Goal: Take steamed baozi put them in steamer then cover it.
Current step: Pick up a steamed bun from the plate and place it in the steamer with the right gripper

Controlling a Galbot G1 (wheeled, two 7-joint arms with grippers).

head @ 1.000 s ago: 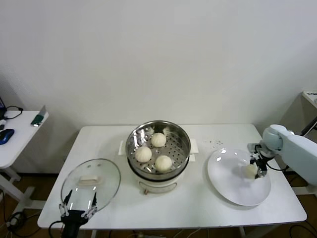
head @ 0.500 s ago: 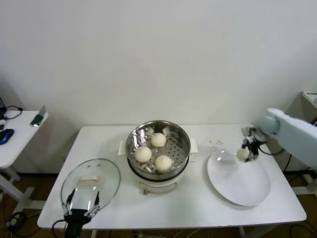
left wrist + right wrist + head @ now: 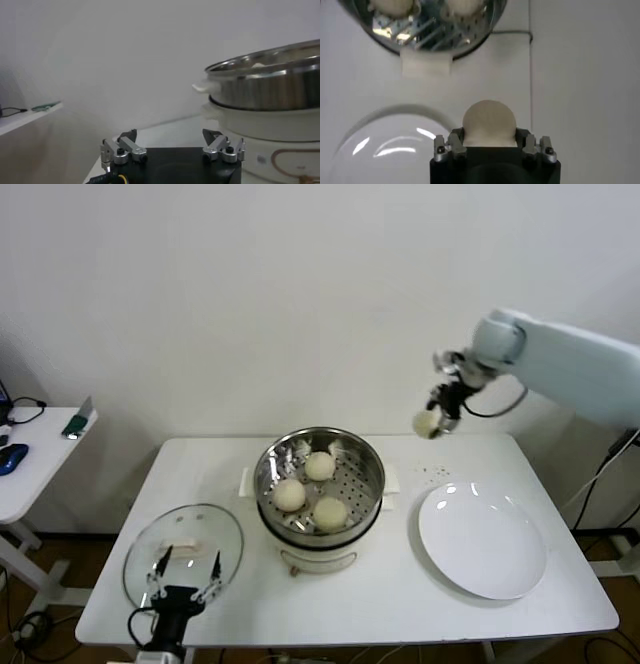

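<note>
Right gripper (image 3: 437,416) raised high above the white bench (image 3: 400,584), over its far edge between the round shiny steel steamer (image 3: 320,484) and the flat round white plate (image 3: 483,540). Jaws pinching a small round cream-white baozi (image 3: 427,424); in the right wrist view the bun (image 3: 489,122) sits squarely between the black fingers (image 3: 445,150), with the steamer rim (image 3: 425,30) and plate (image 3: 385,145) far below. Bun clear of everything, hanging in the air.

Three more pale round baozi (image 3: 319,466) lying on the perforated tray inside the steamer, one toward the far side, two nearer the front, close together. Steamer on its white base near the middle of the bench, uncovered. Plate bare, toward the right edge.

Round clear glass cover with metal rim and white handle (image 3: 183,554) lying flat near the front left corner of the bench. Left gripper (image 3: 185,581) low at the front edge, just at the near rim of that cover, jaws spread wide and holding nothing; in the left wrist view the fingertips (image 3: 122,147) stand well apart, steamer wall (image 3: 270,95) beyond.
</note>
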